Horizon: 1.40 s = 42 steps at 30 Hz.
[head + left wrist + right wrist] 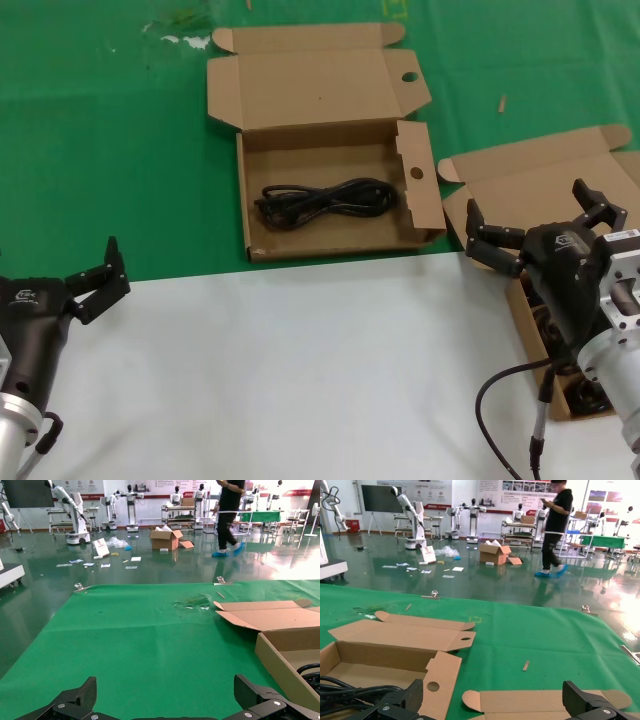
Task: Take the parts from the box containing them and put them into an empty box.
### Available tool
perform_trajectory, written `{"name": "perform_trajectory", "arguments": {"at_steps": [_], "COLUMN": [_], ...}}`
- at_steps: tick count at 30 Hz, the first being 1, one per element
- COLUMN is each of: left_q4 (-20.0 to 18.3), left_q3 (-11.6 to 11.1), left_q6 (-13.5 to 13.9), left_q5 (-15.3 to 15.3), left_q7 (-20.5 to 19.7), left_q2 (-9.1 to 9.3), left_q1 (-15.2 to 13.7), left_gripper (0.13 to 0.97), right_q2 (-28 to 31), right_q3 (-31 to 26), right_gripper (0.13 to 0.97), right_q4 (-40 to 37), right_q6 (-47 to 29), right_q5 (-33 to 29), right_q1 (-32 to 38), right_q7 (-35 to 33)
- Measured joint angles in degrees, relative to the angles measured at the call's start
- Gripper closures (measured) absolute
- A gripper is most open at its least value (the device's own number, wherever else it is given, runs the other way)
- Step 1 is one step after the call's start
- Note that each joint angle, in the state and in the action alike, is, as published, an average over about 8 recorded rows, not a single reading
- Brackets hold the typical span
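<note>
The wide shallow box [420,175] with round holes lies open at the middle back. One coiled black cable bundle [325,200] lies inside it. The narrower plain-lid box [545,170] stands open at the right; dark parts [585,395] show in it, mostly hidden under my right arm. My right gripper [530,215] is open and empty above that box; its wrist view shows the plain lid [535,700], the holed box [440,672] and the cable [340,687]. My left gripper [100,272] is open and empty at the near left, away from both boxes.
A white sheet [300,370] covers the near table and green cloth [100,130] the far part. A small scrap [502,102] lies on the cloth at the back right. My right arm's own black cable [500,400] loops over the sheet.
</note>
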Motion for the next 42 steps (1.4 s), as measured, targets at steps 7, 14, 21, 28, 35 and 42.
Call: {"name": "perform_trajectory", "arguments": {"at_steps": [7, 14, 21, 28, 35, 42], "left_q4": [0.00, 0.00, 0.00, 0.00, 0.00, 0.00], "left_q3": [0.00, 0.00, 0.00, 0.00, 0.00, 0.00], "left_q6": [0.00, 0.00, 0.00, 0.00, 0.00, 0.00], "left_q5": [0.00, 0.00, 0.00, 0.00, 0.00, 0.00], "left_q7": [0.00, 0.00, 0.00, 0.00, 0.00, 0.00], "left_q2": [0.00, 0.00, 0.00, 0.00, 0.00, 0.00], "left_q1": [0.00, 0.00, 0.00, 0.00, 0.00, 0.00], "left_gripper": [0.132, 0.132, 0.132, 0.132, 0.132, 0.132], "right_q2": [0.00, 0.00, 0.00, 0.00, 0.00, 0.00], "right_q3": [0.00, 0.00, 0.00, 0.00, 0.00, 0.00], "right_gripper": [0.129, 0.129, 0.129, 0.129, 0.129, 0.129], "right_q4": [0.00, 0.00, 0.00, 0.00, 0.00, 0.00], "right_q6": [0.00, 0.00, 0.00, 0.00, 0.00, 0.00], "right_q5": [0.00, 0.00, 0.00, 0.00, 0.00, 0.00], "right_q1": [0.00, 0.00, 0.00, 0.00, 0.00, 0.00], "right_q7": [0.00, 0.00, 0.00, 0.00, 0.00, 0.00]}}
